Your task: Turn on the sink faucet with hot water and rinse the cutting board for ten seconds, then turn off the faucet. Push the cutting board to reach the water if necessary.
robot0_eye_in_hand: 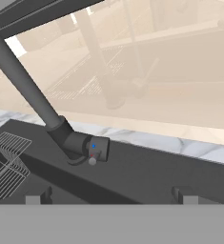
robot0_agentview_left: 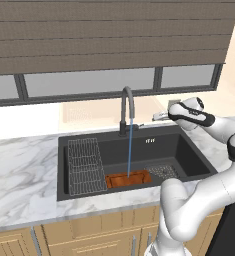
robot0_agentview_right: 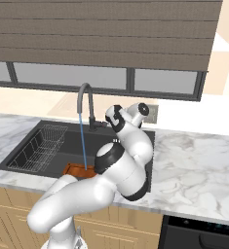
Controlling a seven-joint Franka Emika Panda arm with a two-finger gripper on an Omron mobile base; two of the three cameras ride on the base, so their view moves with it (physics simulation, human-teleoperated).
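The sink faucet [robot0_agentview_left: 126,107] [robot0_agentview_right: 86,102] stands behind the black sink [robot0_agentview_left: 189,150], and its stem [robot0_eye_in_hand: 25,83] crosses the hand view at a slant. A thin blue stream of water [robot0_agentview_left: 129,150] [robot0_agentview_right: 82,146] falls from the spout onto the reddish-brown cutting board [robot0_agentview_left: 129,178] [robot0_agentview_right: 77,170], which lies flat on the sink floor near the front wall. My gripper [robot0_agentview_left: 159,116] [robot0_eye_in_hand: 111,198] hangs open just right of the faucet base, facing its small side lever [robot0_eye_in_hand: 92,151], a short gap away and holding nothing.
A grey wire rack [robot0_agentview_left: 84,165] [robot0_agentview_right: 40,143] fills the sink's left part. A perforated drain plate [robot0_agentview_left: 163,171] lies right of the board. White marble counter [robot0_agentview_left: 19,170] [robot0_agentview_right: 194,160] surrounds the basin. Window and blinds rise behind the faucet.
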